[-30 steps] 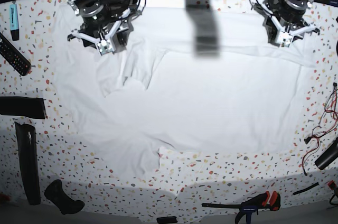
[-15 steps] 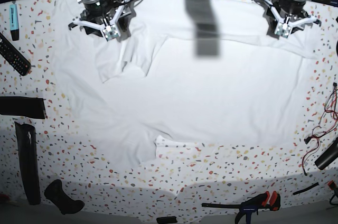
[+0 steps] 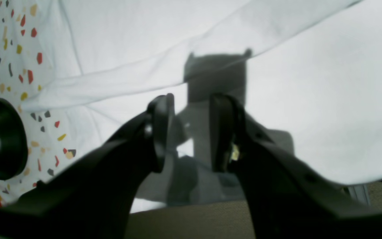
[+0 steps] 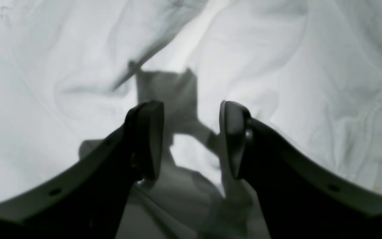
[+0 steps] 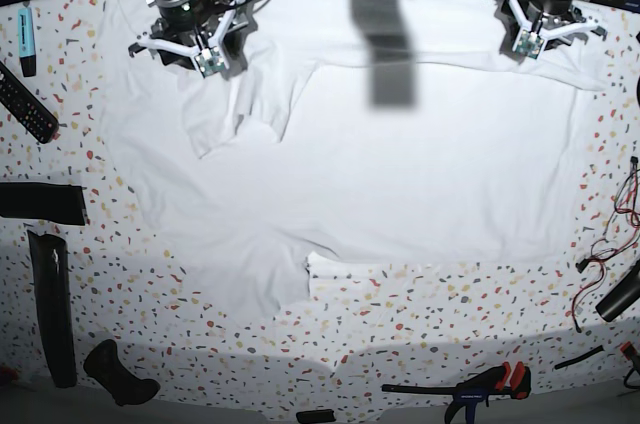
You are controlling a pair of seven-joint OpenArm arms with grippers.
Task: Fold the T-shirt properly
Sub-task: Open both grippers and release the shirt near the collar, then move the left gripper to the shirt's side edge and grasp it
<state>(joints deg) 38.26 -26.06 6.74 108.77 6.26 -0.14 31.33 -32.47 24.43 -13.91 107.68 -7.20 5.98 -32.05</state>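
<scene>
Plain white soft-cloth T-shirt (image 5: 380,164) lies spread across the speckled tabletop (image 5: 60,144), centre to 12 o'clock. Left gripper (image 3: 191,132) and right gripper (image 4: 191,139) hover over the cloth, jaws parted, holding nothing. Fold not yet begun; next, pinch an edge.

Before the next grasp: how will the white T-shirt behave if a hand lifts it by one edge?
Likely floppy: the T-shirt lies in soft wrinkles, with a sleeve folded over. Probably light and thin. It would likely drape and drag its spread body along, not lift flat.
</scene>
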